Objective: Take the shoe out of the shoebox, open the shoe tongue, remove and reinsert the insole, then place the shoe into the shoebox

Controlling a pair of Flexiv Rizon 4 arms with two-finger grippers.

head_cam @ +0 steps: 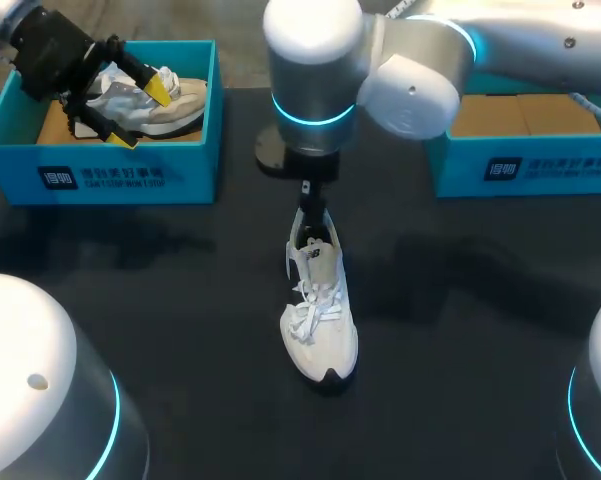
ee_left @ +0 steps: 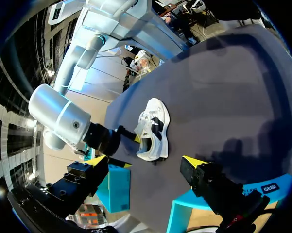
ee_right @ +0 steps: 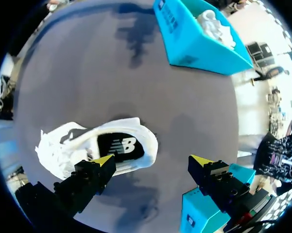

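A white laced shoe (head_cam: 320, 312) stands on the dark table near the middle, toe towards the front edge. My right gripper (head_cam: 310, 212) hangs open just over its heel. In the right wrist view the shoe (ee_right: 87, 145) shows its insole (ee_right: 121, 145) through the opening. One yellow-tipped finger (ee_right: 103, 162) is at the heel rim, and the other is over bare table, so the right gripper (ee_right: 153, 161) holds nothing. My left gripper (head_cam: 140, 110) is open above the left blue shoebox (head_cam: 100, 175), over a second pale shoe (head_cam: 183, 100). The left gripper (ee_left: 146, 161) looks out on the white shoe (ee_left: 153, 128).
A second blue shoebox (head_cam: 525, 165) with a brown cardboard floor stands at the back right, under my right arm. The left box is at the back left. Dark table lies bare around the shoe, to the front and both sides.
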